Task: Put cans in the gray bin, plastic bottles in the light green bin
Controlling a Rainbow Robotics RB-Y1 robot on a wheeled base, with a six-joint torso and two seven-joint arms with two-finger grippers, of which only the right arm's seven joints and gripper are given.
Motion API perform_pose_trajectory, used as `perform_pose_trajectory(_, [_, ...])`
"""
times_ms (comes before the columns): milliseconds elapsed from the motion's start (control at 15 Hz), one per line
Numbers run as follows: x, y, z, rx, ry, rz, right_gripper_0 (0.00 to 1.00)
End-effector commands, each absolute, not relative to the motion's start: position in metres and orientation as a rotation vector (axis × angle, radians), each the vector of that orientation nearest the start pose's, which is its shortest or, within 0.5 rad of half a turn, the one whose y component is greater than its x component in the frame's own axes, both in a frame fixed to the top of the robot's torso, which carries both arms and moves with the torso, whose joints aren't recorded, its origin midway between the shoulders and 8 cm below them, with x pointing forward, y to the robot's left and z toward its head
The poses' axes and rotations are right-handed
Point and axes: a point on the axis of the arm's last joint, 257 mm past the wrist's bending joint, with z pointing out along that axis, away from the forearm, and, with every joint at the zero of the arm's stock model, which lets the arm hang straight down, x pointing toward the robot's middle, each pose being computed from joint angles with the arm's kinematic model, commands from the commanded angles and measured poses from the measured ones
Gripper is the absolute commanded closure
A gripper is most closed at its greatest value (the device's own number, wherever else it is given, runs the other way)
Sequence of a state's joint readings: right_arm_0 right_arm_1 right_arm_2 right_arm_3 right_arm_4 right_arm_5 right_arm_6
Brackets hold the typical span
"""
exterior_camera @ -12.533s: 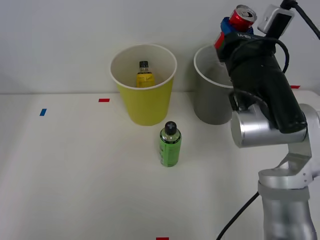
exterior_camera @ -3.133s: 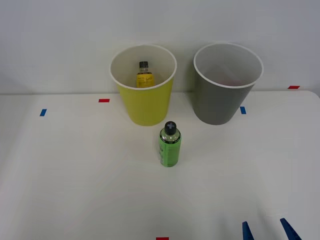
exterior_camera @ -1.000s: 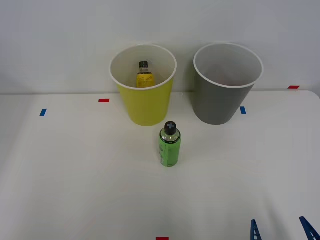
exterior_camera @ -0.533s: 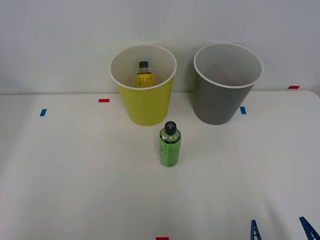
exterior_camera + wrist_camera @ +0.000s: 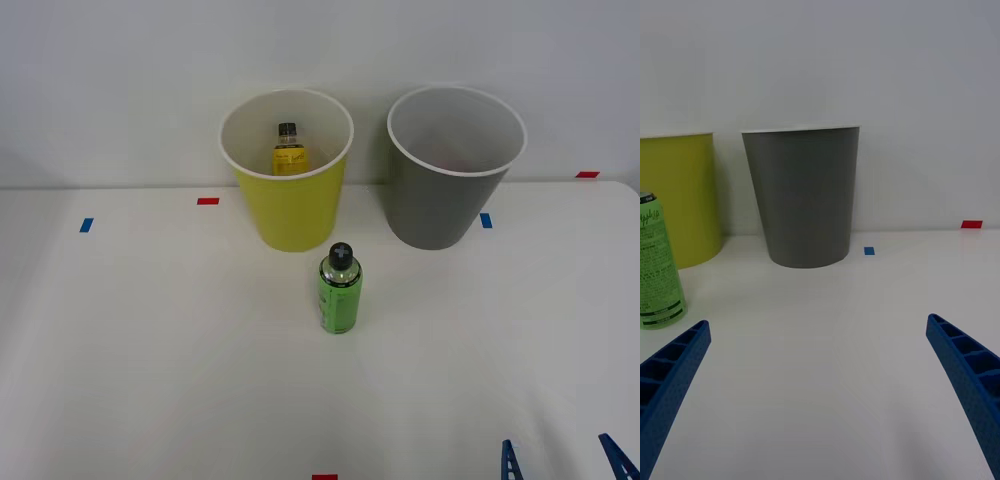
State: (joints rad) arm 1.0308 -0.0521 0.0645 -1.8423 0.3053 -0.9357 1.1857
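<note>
a green bottle (image 5: 340, 291) with a dark cap stands up straight on the white table (image 5: 150, 340), all by itself, just in front of the two bins. behind it and a bit to the left is the light green bin (image 5: 288, 170), and a yellow bottle (image 5: 289, 150) stands inside it, with its dark cap and yellow label showing over the rim. right next to that bin, on its right, is the gray bin (image 5: 455, 168), and something faintly red shows deep inside it, too dim to tell what it is. the right gripper (image 5: 562, 462) is low at the near right edge of the table, well apart from the green bottle and the bins. its two blue fingers (image 5: 670, 379) are spread wide and hold nothing. small red and blue tape marks (image 5: 207, 201) sit here and there on the table.
</note>
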Motion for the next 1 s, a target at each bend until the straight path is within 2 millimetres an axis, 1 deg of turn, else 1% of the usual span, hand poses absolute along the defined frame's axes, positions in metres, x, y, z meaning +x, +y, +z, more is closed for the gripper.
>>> perform_pose_trajectory(67, [0.2096, -0.2472, -0.2418, -0.027, 1.395, 0.058, 0.0])
perform_pose_trajectory(1000, [0.2096, -0.2472, -0.2418, -0.027, 1.395, 0.058, 0.0])
